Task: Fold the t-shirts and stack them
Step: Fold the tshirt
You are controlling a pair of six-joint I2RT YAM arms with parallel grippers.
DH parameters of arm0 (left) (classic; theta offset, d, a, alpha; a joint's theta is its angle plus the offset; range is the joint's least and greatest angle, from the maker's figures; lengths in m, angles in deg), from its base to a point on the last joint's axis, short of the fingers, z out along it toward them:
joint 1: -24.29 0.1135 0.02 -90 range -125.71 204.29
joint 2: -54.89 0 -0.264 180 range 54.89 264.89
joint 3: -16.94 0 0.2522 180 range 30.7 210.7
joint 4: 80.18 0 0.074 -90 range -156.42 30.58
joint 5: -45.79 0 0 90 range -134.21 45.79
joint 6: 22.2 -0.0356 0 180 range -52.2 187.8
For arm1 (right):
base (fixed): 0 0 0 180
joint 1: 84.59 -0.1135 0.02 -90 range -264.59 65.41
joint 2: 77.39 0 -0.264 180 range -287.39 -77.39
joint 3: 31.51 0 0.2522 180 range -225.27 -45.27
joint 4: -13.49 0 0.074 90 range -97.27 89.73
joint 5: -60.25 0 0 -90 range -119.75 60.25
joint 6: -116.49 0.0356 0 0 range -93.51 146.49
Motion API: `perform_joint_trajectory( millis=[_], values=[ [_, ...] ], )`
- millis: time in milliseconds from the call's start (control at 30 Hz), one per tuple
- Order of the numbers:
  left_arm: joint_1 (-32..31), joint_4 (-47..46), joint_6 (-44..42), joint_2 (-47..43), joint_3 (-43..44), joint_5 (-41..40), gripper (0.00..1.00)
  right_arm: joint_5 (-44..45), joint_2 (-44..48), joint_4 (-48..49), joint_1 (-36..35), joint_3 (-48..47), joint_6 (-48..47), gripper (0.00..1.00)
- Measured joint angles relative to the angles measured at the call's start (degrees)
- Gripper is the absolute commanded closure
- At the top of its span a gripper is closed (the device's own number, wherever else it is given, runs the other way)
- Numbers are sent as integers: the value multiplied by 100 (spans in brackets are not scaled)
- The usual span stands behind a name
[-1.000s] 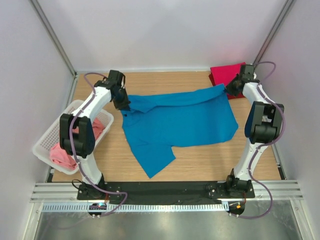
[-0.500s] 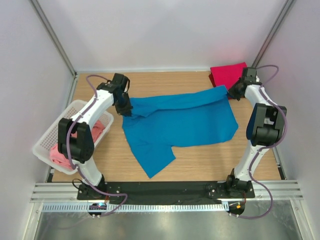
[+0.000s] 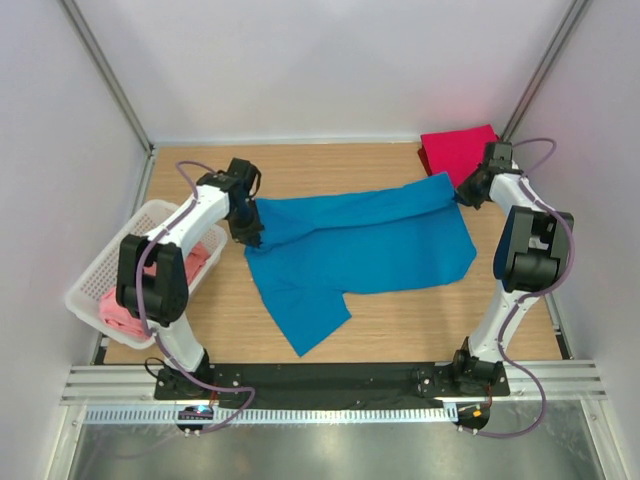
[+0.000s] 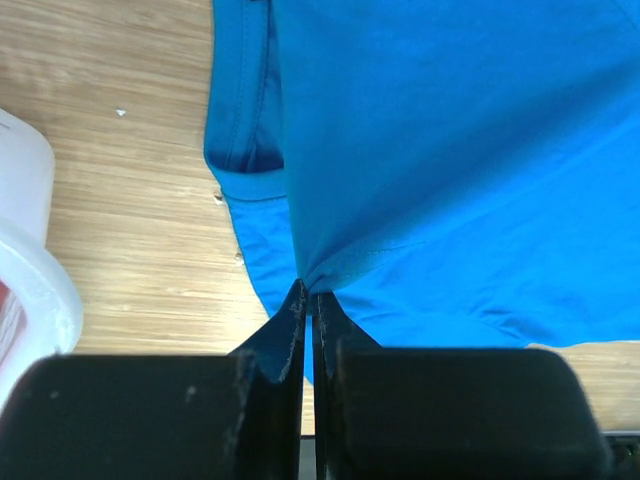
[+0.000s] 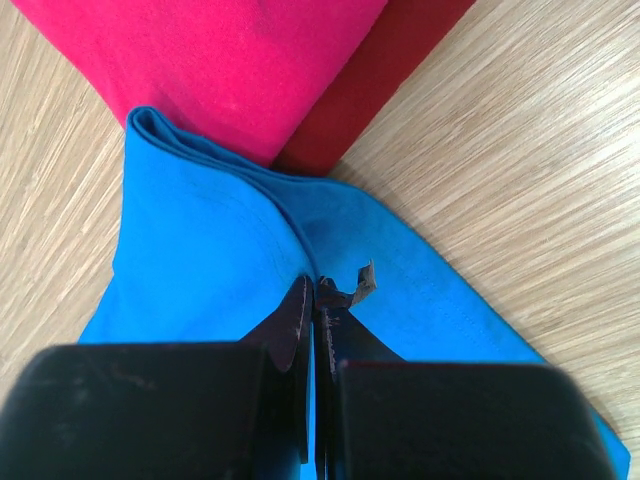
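Pinching the blue t-shirt [image 3: 360, 245] at its far edge, my left gripper [image 4: 308, 292] and right gripper [image 5: 313, 285] are both clenched on cloth; it lies spread across the desk [image 3: 400, 322]. I should draw both corners toward me evenly, level and taut, for a straight fold.

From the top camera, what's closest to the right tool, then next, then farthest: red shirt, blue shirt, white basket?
1. Blue shirt, pinched in the right tool itself.
2. Red shirt, just behind it in the far right corner.
3. White basket, far away on the left side.
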Motion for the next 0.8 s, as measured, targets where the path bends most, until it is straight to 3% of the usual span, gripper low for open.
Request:
perform_joint_trajectory(
  millis=[100, 200, 233, 367, 467, 633, 800],
  values=[
    [-13, -26, 0, 0, -98, 85, 98, 2, 0, 11, 2, 13, 2, 99],
    [-50, -22, 7, 7, -181, 186, 86, 17, 0, 42, 0, 66, 17, 97],
    [-63, -22, 2, 13, -192, 238, 72, 24, 0, 42, 0, 85, 22, 90],
    [-85, 2, 4, 24, -186, 382, 63, 81, 0, -81, 2, 83, 59, 62],
    [-87, 131, 9, 33, -70, 435, 55, 332, 9, -704, 0, -168, 83, 49],
    [-98, 317, 48, 4, 387, 448, 49, 901, 356, -1810, 2, -378, 109, 45],
    [-234, 317, 46, -562, 98, 605, 49, 1314, 1073, -2535, 2, 68, 175, 45]
  ],
)
